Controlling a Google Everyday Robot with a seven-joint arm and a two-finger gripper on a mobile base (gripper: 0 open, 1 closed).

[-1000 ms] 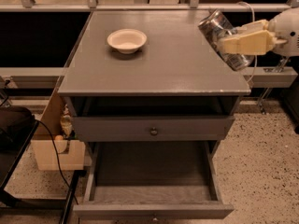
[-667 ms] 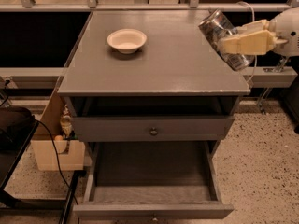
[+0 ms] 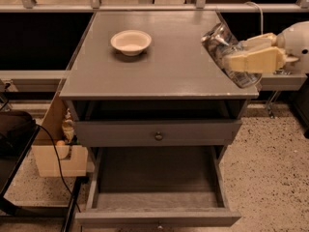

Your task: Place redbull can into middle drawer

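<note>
Gripper (image 3: pixel 235 52) at rt edge of tabletop (image 3: pixel 159 66) — redbull can (image 3: pixel 217 36) half-hidden in grasp

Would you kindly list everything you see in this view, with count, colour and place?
redbull can: one, silver, tilted, held over the cabinet top's right edge
middle drawer: one, grey, pulled open at the bottom
upper drawer: one, grey, shut, above the middle drawer
cabinet: one, grey, centre
bowl: one, cream-white, back left of the cabinet top
cardboard box: one, tan, floor left of the cabinet
cable: one, black, across the box
gripper: one, cream, at the right, shut on the redbull can
</note>
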